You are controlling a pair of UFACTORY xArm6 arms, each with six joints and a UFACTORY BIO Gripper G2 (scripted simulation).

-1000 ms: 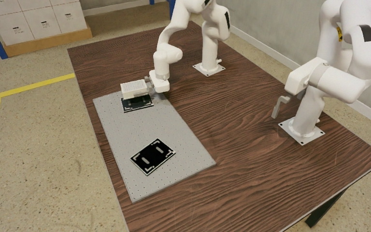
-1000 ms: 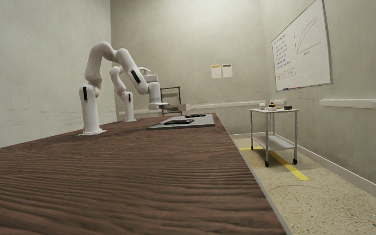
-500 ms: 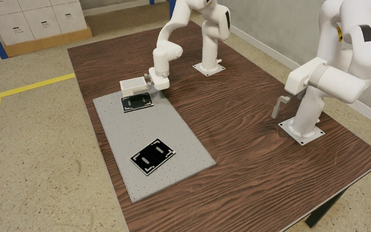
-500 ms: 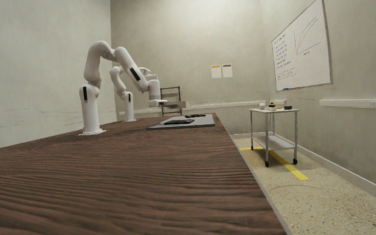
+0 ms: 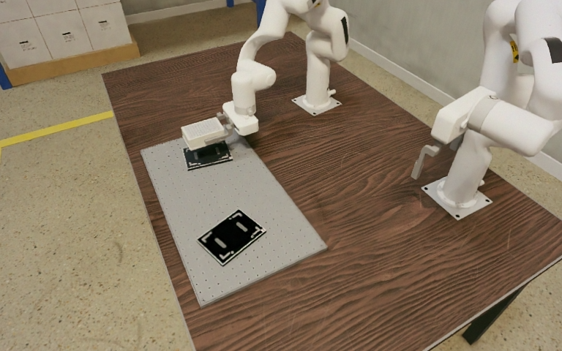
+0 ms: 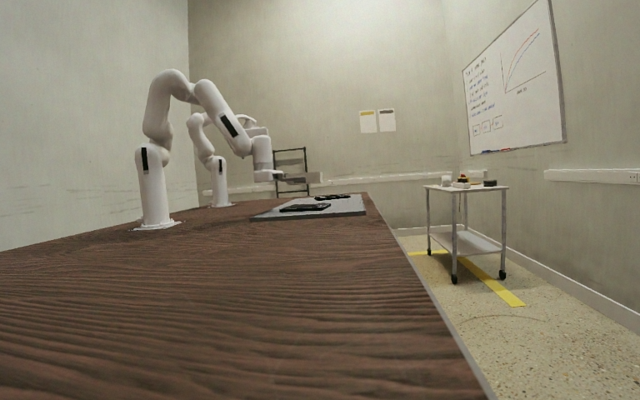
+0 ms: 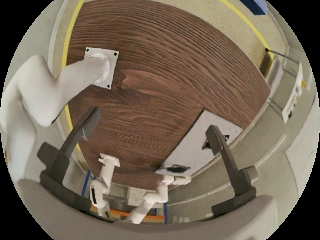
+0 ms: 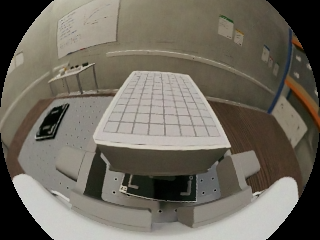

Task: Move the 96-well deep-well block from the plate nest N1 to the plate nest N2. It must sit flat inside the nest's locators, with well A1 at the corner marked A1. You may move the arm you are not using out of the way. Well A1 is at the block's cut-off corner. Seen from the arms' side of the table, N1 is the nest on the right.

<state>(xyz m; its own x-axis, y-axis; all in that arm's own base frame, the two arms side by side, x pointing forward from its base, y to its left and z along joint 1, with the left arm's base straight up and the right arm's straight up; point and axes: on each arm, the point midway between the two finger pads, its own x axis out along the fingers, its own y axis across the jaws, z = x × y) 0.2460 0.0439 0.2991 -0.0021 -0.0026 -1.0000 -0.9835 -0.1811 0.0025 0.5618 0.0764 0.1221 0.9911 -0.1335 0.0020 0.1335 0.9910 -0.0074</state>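
Above plate nest N1 [image 5: 191,164] [image 6: 305,207] [image 7: 175,168] [image 8: 160,191], the white deep-well block [image 5: 203,131] [image 6: 314,177] [image 7: 183,179] [image 8: 162,107] is hanging in my right claw [image 5: 214,133] [image 6: 297,177] [image 7: 172,180] [image 8: 162,164], raised off the nest with its wells facing up. I'm clamping it at the end nearest my wrist, one finger on either side, while the rest of it is reaching out past my fingertips. I cannot tell which corner is the cut-off one. Beneath it, the black nest is lying bare on the grey perforated board [image 5: 235,186] [image 6: 349,213] [image 7: 192,142] [image 8: 77,130]. Well apart on that same board, plate nest N2 [image 5: 231,237] [image 6: 330,197] [image 8: 52,121] is waiting without the block, sitting at an angle to the board's edges. The board itself is resting on the dark wooden table [image 5: 352,207] [image 6: 212,282] [image 7: 150,85] [image 8: 240,125]. Farther out, beyond the board and on the arms' side, my left claw [image 5: 435,159] [image 7: 153,125] is hovering, its fingers spread wide apart with nothing between them.

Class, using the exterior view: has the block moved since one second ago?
Yes, up: the block is slightly higher above the grey board now.
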